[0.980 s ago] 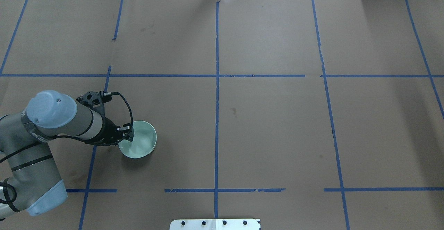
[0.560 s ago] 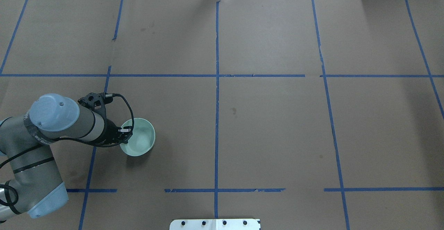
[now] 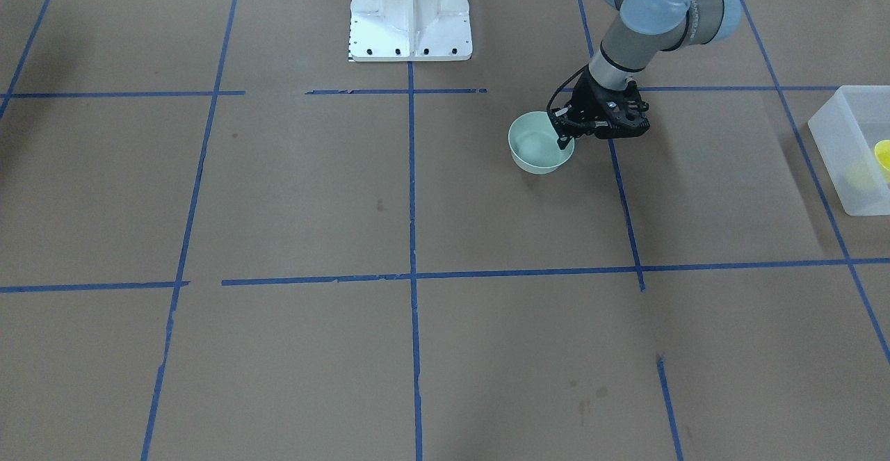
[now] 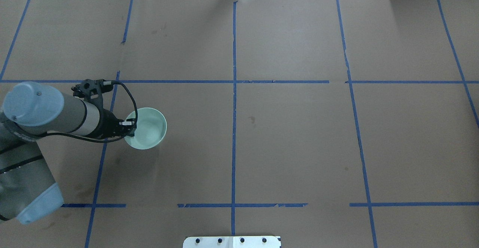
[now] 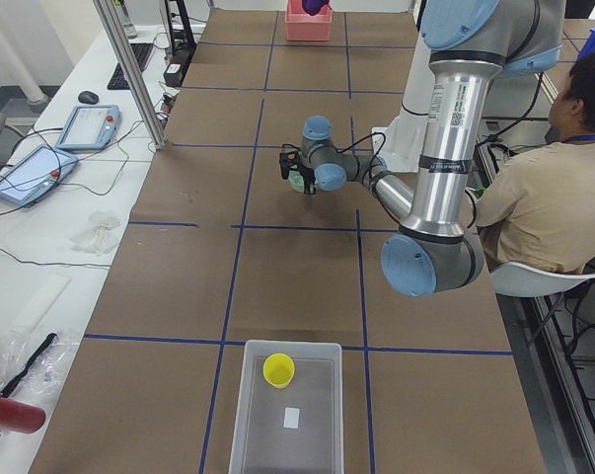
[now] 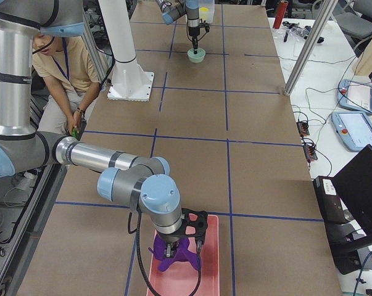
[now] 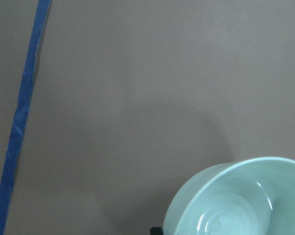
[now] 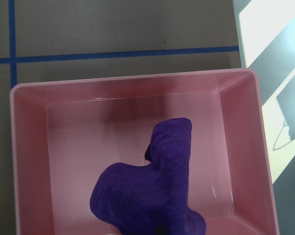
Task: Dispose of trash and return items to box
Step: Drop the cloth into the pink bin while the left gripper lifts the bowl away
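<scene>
My left gripper [image 4: 129,124] is shut on the near rim of the pale mint-green bowl [image 4: 148,128] and holds it a little above the brown table. The bowl also shows in the front view [image 3: 537,144], with the left gripper [image 3: 564,140] at its rim, and in the left wrist view [image 7: 240,203]. The yellow cup [image 5: 278,369] stands inside the translucent box [image 5: 258,425] at the table's left end; both show at the right edge of the front view, the cup [image 3: 884,155] in the box [image 3: 845,134]. My right gripper [image 6: 173,250] is shut on a purple cloth [image 8: 157,196] and holds it up.
The purple cloth hangs over a pink tray [image 8: 137,93] at the table's right end. The white robot base [image 3: 410,12] stands at the table's near middle. A seated person [image 5: 558,188] is beside the robot. Blue tape lines cross the brown table.
My left arm has raised the bowl and carried it away from the robot's base, slightly to the left. The bowl's shadow now lies apart from it.
</scene>
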{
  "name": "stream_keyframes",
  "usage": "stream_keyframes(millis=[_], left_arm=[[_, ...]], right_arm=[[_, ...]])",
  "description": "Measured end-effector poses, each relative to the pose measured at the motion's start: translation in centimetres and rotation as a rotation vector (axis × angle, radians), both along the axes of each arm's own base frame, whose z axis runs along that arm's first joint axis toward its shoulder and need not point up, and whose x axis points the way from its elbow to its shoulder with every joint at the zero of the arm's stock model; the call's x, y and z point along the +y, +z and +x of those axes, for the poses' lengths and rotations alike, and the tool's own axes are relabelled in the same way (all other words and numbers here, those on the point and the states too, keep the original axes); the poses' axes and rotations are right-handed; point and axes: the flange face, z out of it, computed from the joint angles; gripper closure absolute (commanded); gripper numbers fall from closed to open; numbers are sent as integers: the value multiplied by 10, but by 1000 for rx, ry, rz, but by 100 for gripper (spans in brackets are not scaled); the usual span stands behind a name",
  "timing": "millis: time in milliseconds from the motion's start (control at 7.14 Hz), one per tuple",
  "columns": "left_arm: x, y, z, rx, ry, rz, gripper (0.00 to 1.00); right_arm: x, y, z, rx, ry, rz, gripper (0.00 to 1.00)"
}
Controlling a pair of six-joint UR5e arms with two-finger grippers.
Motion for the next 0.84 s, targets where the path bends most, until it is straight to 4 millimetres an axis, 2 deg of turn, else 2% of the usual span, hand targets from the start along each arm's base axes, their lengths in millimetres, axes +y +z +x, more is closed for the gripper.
stream_keyframes(millis=[140, 280, 420, 700, 840], left_arm=[[-20, -1, -31, -10, -25, 56, 100], [-34, 1, -66, -26, -37, 111, 100], [-44, 9, -108, -51, -33, 173, 100], [-65, 49, -212, -166, -6, 322, 100], [-71, 80, -265, -254, 37, 403, 100]], right_arm=[[-4, 21, -11, -6, -17, 3, 0], [-6, 32, -21, -30, -27, 4, 0], [-9, 34, -30, -65, -34, 12, 0], [-24, 22, -55, -160, -47, 58, 0], [-34, 9, -70, -203, -21, 72, 0]])
